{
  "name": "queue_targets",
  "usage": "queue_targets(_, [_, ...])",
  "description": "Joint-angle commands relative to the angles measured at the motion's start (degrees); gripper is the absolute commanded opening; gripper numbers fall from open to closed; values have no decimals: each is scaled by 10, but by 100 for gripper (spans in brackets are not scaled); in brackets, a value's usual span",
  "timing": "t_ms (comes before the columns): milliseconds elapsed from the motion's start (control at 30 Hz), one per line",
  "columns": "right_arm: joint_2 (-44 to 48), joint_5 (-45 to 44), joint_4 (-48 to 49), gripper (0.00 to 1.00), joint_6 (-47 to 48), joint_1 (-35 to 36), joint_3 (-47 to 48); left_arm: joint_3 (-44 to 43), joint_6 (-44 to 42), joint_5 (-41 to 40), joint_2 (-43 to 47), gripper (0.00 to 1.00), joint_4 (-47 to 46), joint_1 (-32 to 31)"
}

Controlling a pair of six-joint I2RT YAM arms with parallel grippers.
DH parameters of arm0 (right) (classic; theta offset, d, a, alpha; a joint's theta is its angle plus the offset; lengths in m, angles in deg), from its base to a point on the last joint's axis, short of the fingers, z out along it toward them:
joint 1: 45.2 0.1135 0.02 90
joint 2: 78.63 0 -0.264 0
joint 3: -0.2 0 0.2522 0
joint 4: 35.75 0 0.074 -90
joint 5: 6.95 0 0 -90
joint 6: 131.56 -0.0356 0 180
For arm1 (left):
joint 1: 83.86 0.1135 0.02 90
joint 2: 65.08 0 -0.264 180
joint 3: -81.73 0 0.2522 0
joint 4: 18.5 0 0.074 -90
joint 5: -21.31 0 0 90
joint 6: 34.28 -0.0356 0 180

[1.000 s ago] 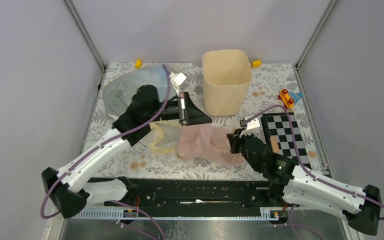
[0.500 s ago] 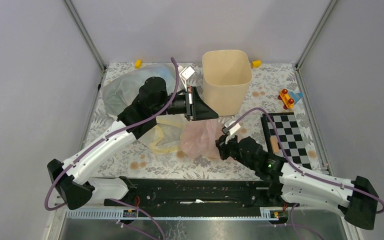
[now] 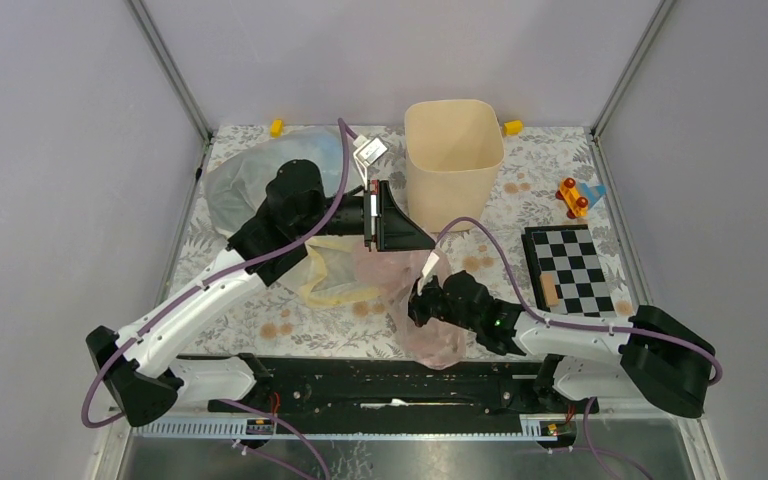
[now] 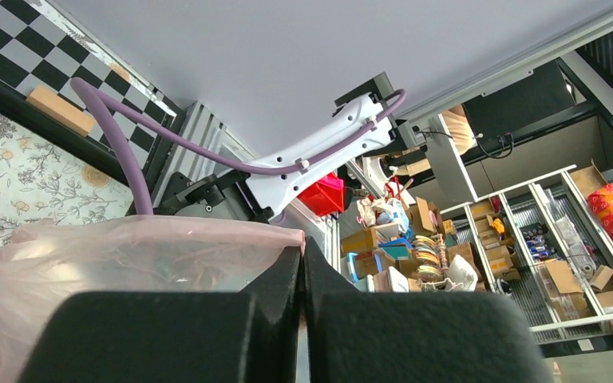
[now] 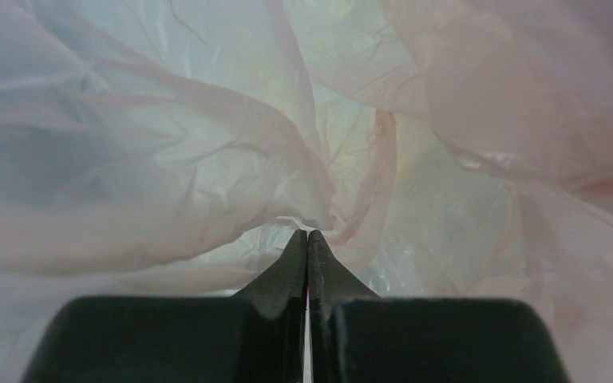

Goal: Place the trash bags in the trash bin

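Note:
The pale pink trash bag hangs stretched between my two grippers over the table's near middle. My left gripper is shut on its upper edge, just in front of the cream-beige trash bin. In the left wrist view the pink rim runs into the closed left gripper. My right gripper is shut on the bag lower down. In the right wrist view crinkled pink film fills the frame around the closed right gripper. A pale yellow bag lies flat at the left, and a bluish-clear bag lies at the back left.
A black-and-white checkerboard with a small wooden block at its edge lies at the right. A red, yellow and blue toy sits behind it. Small yellow blocks sit at the back edge.
My right gripper has moved left and toward the near edge, dragging the pink bag off the table's right middle. My left gripper shifted slightly right, and the bag now hangs between them.

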Motion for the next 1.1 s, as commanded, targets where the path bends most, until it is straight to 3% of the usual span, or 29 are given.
queue_targets(0, [2, -59, 27, 0, 25, 5, 16, -6, -6, 21, 15, 1, -19, -2])
queue_targets(200, [-29, -83, 21, 0, 26, 8, 43, 17, 13, 15, -18, 0, -69, -39])
queue_targets(333, [-41, -113, 73, 0, 15, 9, 34, 12, 22, 6, -45, 0, -94, -74])
queue_targets(567, [80, -195, 179, 0, -1, 8, -70, -7, 28, -6, -57, 0, -102, -92])
queue_targets(667, [170, -272, 131, 0, 1, 8, -91, -11, 30, -7, -62, 0, -107, -95])
queue_targets(800, [308, -388, -13, 0, -17, 8, -94, -5, 37, 0, -69, 0, -125, -101])
queue_targets(933, [380, -393, -96, 0, -22, 8, -96, -15, 36, 8, -62, 0, -130, -102])
queue_targets(1067, [389, -335, -90, 0, -3, 7, -96, -36, 27, -1, -53, 0, -113, -94])
